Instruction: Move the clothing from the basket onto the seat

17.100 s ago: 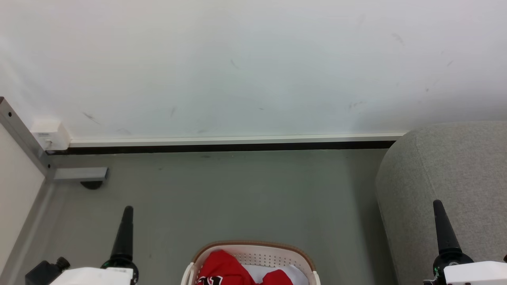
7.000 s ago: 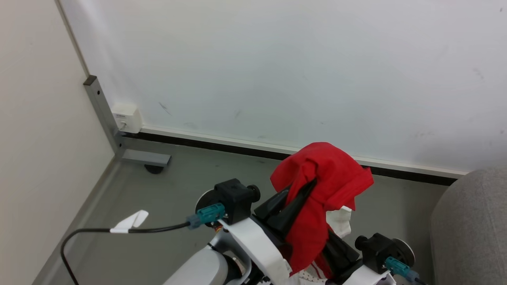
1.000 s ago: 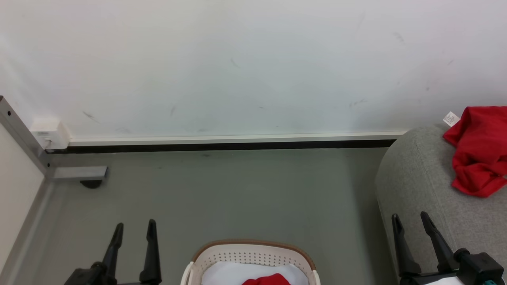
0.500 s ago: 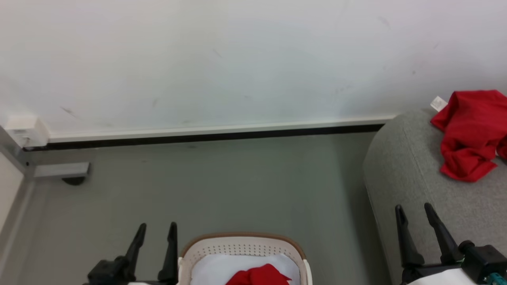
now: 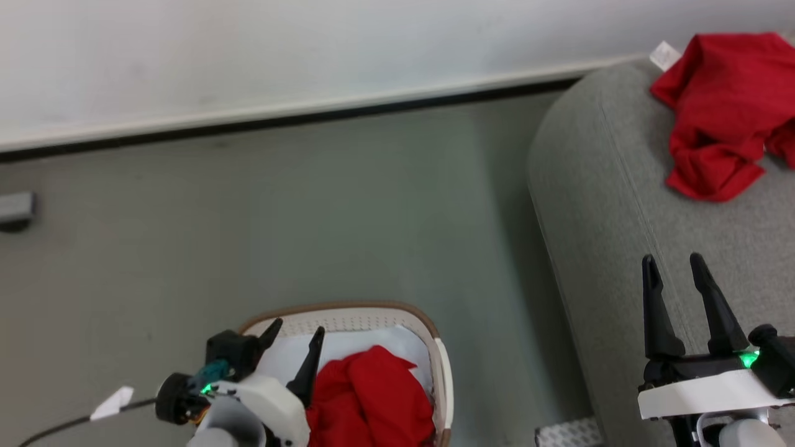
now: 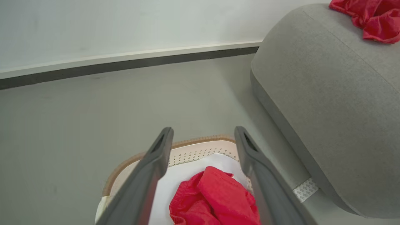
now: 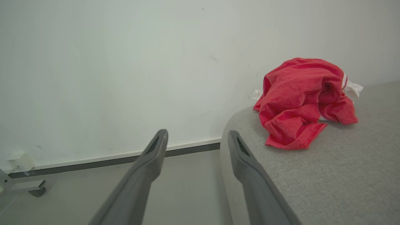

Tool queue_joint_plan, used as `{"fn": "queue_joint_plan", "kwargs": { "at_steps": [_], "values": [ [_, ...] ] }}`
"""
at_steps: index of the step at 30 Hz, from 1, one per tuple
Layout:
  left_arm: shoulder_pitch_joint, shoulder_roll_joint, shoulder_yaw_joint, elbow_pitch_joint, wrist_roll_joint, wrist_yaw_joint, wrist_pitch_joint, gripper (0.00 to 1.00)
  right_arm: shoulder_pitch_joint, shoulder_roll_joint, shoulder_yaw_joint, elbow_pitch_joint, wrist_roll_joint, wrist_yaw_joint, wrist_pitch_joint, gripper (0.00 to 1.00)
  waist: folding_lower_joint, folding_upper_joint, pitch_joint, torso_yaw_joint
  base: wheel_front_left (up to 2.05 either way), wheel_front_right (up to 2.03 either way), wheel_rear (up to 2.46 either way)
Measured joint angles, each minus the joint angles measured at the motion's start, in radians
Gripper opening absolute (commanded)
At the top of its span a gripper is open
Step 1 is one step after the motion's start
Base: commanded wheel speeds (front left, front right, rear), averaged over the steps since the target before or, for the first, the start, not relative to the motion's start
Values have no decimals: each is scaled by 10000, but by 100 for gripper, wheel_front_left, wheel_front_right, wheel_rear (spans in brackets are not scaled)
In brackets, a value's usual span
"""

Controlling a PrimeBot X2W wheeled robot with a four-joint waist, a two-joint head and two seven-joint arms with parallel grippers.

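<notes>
two red garments: one low, one high, well apart, and that's the picture right now.
garment in the basket: crumpled in a loose heap on the white liner, bunched toward the wall nearest the seat.
garment on the seat: a rumpled pile up by the rounded end, close to the wall, with a white label poking out at its edge. the right wrist view catches a bit of white cloth at its far side.
basket: white, perforated, brown woven rim. it stands on the floor near the seat's end, with a strip of floor between them.
seat: big light grey sofa, rounded end, stitched seam running along the top.
left gripper: fingers spread wide, nothing between them. it hovers over the basket's left side. in its own wrist view the far rim and the red heap sit in the gap between the fingers, and it has no hold on the cloth.
right gripper: spread wide too, and empty. it hangs over the near part of the seat, fingers pointing toward the wall, with the red pile well ahead of the tips.
floor: plain grey, a dark skirting strip at its far edge under the white wall.
cable: black, with a small white tag, trailing off the left arm at the lower left.
</notes>
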Motion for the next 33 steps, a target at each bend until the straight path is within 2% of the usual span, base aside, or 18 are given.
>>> {"fn": "queue_joint_plan", "kwargs": {
  "at_steps": [6, 9, 14, 20, 33],
  "values": [
    [-1290, 194, -788, 1785, 33, -190, 656, 100, -644, 50, 138, 15, 109, 0, -104, 100, 1, 0, 1166, -540, 0, 0, 0],
    [-1912, 213, -1221, 2650, -284, -221, 1001, 100, -903, 82, 211, -2, 157, 0, -140, 100, 1, 0, 1733, -799, 0, 0, 0],
    [-2856, 389, -2416, 3530, -1220, -247, 1338, 100, -1446, 125, 188, -299, 173, 0, -151, 100, 1, 0, 2690, -1178, 0, 0, 0],
    [-3851, 920, -3058, 4638, -2374, -261, 1699, 100, -1857, 171, 98, -658, 261, 0, -153, 100, 1, 0, 3751, -1575, 0, 0, 0],
    [-5275, 1574, -4679, 5632, -3613, -261, 2295, 100, -2254, 211, 207, -986, 826, 0, -153, 100, 0, -1, 5465, -2358, 0, 0, 0]
  ]
}}
